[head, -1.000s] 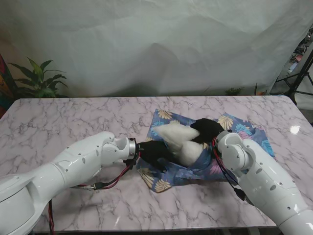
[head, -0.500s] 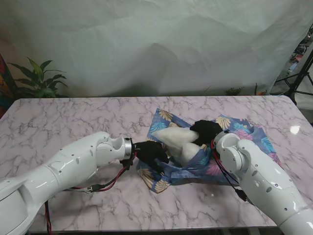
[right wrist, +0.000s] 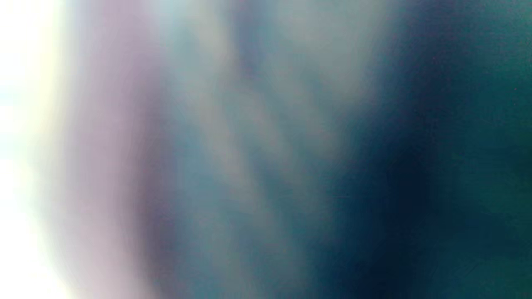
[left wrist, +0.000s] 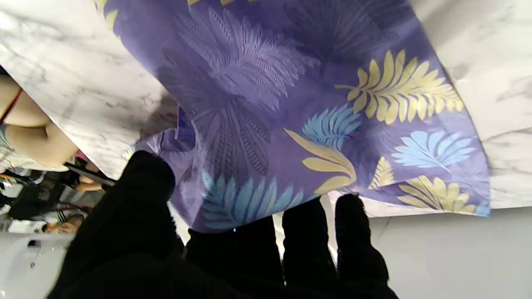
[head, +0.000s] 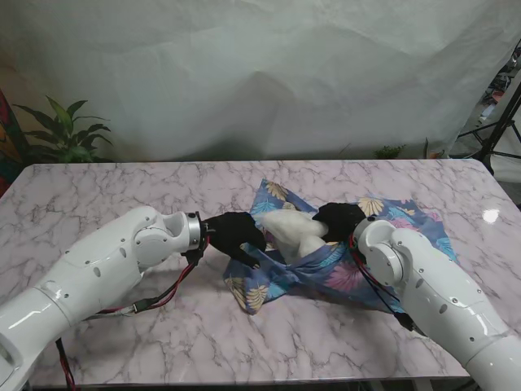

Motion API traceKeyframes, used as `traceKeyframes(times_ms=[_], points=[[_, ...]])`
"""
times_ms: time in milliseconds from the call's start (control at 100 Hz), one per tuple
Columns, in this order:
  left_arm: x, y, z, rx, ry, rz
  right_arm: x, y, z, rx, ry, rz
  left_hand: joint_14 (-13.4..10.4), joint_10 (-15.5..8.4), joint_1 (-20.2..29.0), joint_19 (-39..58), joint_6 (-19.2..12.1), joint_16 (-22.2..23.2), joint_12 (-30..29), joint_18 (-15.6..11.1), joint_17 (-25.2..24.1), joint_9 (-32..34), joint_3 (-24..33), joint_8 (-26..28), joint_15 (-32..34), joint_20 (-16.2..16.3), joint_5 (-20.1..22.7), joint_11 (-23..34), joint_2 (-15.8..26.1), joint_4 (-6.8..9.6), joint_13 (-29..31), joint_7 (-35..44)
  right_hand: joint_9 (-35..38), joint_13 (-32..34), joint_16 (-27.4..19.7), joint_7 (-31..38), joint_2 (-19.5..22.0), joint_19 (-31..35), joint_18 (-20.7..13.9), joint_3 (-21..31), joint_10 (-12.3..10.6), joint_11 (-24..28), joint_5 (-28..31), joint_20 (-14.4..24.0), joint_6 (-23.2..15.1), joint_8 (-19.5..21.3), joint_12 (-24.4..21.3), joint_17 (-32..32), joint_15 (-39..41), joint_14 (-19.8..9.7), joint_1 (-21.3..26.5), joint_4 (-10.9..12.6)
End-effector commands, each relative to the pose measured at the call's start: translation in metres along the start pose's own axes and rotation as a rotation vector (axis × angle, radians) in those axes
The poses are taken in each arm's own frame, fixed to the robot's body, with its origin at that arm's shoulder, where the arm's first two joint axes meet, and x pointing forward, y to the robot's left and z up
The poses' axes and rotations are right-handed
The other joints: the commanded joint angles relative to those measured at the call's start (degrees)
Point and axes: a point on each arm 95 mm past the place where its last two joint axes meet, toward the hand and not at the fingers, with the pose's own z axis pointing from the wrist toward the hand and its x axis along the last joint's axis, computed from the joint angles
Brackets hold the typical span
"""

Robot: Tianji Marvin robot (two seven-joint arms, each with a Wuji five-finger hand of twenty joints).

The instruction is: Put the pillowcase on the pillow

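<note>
From the stand's view, the left hand (head: 234,236) has drawn back toward the robot's left since the earlier pictures, pulling the pillowcase's (head: 326,273) open edge with it, so the cloth now stretches into a taut band across the near side of the pillow (head: 295,232) instead of sagging in a heap. The pillowcase lies on the marble table (head: 98,204), right of centre, blue-violet with yellow and light blue leaves, its far corner spread flat and its near left corner folded under. The white pillow sits partly inside it: its rounded left end sticks out in the open, and the rest is covered by cloth toward the right. The left hand is part open at the pillowcase's edge. The right hand (head: 340,220) rests against the pillow's right end where it meets the cloth; whether it grips anything I cannot tell. In the left wrist view, the black-gloved fingers (left wrist: 305,232) straddle the hem of the pillowcase (left wrist: 316,108), thumb on one side and the other fingers on the other, with the leaf print spreading away over the table (left wrist: 75,87). The right wrist view is a blur of pale violet, grey and dark teal, too close to make out.
</note>
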Motion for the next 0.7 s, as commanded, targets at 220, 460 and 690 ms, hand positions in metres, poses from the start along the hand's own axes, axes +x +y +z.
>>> traceKeyframes(times_ms=[220, 460, 690], points=[[-0.002, -0.013, -0.016, 0.135, -0.040, -0.120, -0.010, -0.029, -0.002, 0.072, -0.014, 0.004, 4.90, 0.32, 10.31, 7.63, 22.11, 1.07, 19.08, 5.35, 11.78, 16.65, 4.33, 6.15, 5.36, -7.99, 2.76, 4.80, -10.13, 1.36, 14.41, 15.86, -0.78, 2.94, 1.38, 7.70, 1.82, 1.22, -10.32, 9.13, -1.39, 2.53, 3.83, -0.21, -10.23, 2.09, -0.35, -0.22, 4.72, -0.35, 9.58, 4.69], [0.010, -0.027, -0.009, 0.240, -0.036, -0.112, -0.001, -0.025, 0.007, 0.037, -0.010, 0.050, 3.73, 4.91, 21.86, 16.43, 28.65, 21.53, 32.17, 5.12, 20.07, 8.20, -4.21, 14.15, 27.92, -5.58, -7.63, 6.10, -8.15, 1.88, 16.03, 13.36, -0.77, 2.83, 1.37, 7.61, 1.71, 1.12, -10.29, 9.11, -1.74, 2.37, 3.70, -0.28, -10.71, 1.89, -0.52, -0.26, 4.63, -0.47, 9.22, 4.59], [0.022, -0.052, 0.003, 0.312, -0.029, 0.033, 0.014, -0.023, 0.021, 0.020, 0.025, 0.073, 2.34, 4.94, 22.60, 18.08, 29.21, 24.04, 32.74, 2.18, 18.90, 7.75, -4.61, 15.66, 31.52, -3.11, -7.83, 7.48, -7.90, 2.04, 15.68, 13.33, -0.29, 2.90, 1.32, 7.36, 1.08, 1.05, -9.96, 9.33, -1.85, 2.22, 4.14, -0.34, -10.89, 1.39, -0.78, -0.32, 4.53, -0.31, 9.03, 4.61]])
